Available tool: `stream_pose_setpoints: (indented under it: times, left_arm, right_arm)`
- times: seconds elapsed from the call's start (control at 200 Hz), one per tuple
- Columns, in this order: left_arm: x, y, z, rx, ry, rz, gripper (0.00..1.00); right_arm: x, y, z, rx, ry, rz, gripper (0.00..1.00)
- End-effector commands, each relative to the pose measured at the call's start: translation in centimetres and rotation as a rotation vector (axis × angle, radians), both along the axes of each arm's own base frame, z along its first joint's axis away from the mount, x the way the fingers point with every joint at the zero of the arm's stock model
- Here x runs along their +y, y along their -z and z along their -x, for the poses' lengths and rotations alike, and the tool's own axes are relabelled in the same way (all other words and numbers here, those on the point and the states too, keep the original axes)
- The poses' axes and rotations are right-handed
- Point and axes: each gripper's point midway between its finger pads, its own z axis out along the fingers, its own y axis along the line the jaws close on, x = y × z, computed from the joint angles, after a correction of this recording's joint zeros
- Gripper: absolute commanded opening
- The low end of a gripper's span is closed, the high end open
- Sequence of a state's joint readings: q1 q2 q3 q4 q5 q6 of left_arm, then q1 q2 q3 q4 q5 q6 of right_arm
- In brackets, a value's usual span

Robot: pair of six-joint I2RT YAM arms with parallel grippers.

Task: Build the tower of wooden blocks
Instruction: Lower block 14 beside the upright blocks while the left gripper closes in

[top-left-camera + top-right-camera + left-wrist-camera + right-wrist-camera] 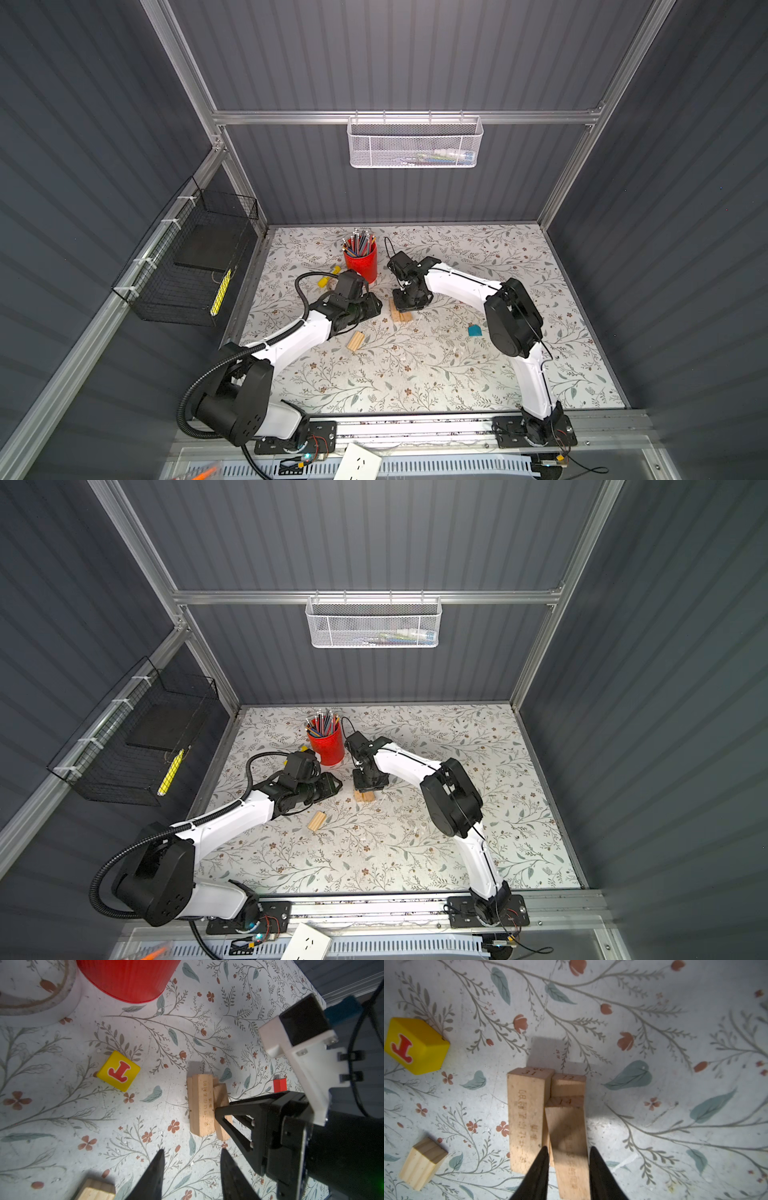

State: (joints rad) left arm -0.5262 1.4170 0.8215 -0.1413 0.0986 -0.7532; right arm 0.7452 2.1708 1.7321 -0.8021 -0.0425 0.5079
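well, my right claw narrowly straddles the tilted top plank of the stack mid-table, grip i cannot tell; pulling away crooked could drag it off, my left claw empty, part open.

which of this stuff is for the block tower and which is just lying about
Tower: plank pile, loose wood block, yellow block, red block, teal block.
Lying about: pencil cup, white basket, black basket.
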Motion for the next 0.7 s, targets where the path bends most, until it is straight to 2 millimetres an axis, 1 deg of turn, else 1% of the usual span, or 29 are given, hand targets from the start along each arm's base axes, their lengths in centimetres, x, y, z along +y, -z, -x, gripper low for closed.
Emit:
stream_pose_setpoints:
  times: [0.0,0.07,0.185,0.35,0.485,0.695]
  left_arm:
    - [0.2,0.3,0.1,0.021,0.000,-0.006,0.44]
    - [0.1,0.1,0.1,0.018,0.003,-0.002,0.44]
    - [-0.1,0.1,0.1,0.020,0.011,0.006,0.44]
    - [-0.6,0.2,0.0,0.021,0.033,0.020,0.44]
    - [-1.7,0.6,-0.2,0.033,0.069,0.056,0.44]
    - [-3.2,1.3,-1.1,0.034,0.108,0.098,0.40]
  right_arm:
    - [0.0,-2.3,0.0,-0.025,0.011,-0.025,0.35]
    - [0.0,-3.0,0.1,-0.036,0.012,-0.038,0.36]
    - [-0.8,-3.8,0.4,-0.039,0.027,-0.046,0.36]
    - [-1.9,-4.4,1.5,-0.008,0.065,-0.129,0.36]
    - [-2.4,-3.7,2.7,0.038,0.089,-0.184,0.36]
    - [-2.3,-2.1,2.8,0.097,0.147,-0.278,0.35]
